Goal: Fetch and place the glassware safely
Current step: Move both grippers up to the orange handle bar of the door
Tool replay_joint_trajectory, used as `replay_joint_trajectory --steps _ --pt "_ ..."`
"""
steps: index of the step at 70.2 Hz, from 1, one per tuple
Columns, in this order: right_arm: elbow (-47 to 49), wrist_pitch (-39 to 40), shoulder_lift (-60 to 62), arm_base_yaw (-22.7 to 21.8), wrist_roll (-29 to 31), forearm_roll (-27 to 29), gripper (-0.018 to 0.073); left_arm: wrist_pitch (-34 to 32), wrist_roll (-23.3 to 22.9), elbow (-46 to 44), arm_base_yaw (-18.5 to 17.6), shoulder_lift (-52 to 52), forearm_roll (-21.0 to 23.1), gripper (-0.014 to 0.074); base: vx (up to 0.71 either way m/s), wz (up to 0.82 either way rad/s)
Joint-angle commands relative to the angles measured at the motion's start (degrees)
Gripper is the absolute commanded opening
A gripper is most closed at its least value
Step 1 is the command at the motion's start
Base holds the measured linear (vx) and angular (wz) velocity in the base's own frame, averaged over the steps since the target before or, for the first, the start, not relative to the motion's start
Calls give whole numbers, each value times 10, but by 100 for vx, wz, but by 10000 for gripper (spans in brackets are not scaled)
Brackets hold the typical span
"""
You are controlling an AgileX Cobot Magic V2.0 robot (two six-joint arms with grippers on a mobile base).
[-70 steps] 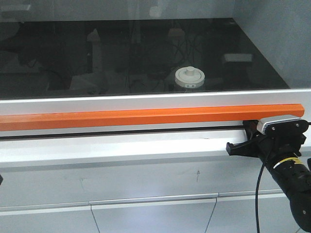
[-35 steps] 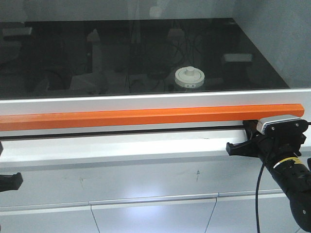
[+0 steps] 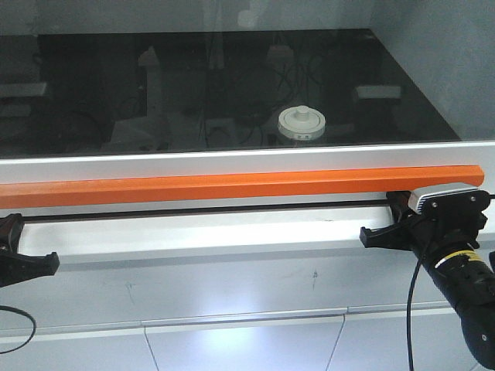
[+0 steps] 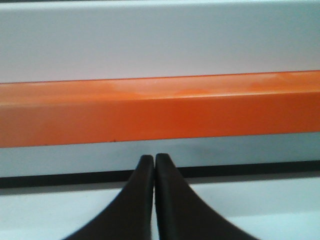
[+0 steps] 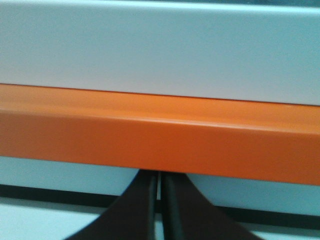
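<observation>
Up from the left edge has come the left pincer (image 4: 153, 164), closed below the orange handle (image 3: 232, 187) like the right pincer (image 5: 160, 181). The glass jar (image 3: 302, 124) stands behind the sash (image 3: 232, 158), eleven o'clock from the nearer right one.

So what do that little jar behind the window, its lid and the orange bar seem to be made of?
The jar looks like clear glass: its body is see-through below the lid. That lid looks like matte cream plastic or ceramic; hard to say which. The orange bar seems painted metal or plastic, satin, with a soft highlight along its edge.
</observation>
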State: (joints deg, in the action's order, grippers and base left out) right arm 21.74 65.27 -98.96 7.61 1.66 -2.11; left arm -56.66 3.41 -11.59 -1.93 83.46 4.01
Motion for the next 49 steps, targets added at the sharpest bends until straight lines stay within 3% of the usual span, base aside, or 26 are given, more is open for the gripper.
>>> replay_joint_trajectory --steps 1,16,49 --pt "18 94 17 1 5 -5 -1 -83 -1 -12 -1 9 6 -7 0 0" --pt "18 94 17 1 5 -5 -1 -118 -1 -15 -1 25 6 -7 0 0" --pt "18 94 17 1 5 -5 -1 -86 0 -83 -1 25 1 -7 0 0"
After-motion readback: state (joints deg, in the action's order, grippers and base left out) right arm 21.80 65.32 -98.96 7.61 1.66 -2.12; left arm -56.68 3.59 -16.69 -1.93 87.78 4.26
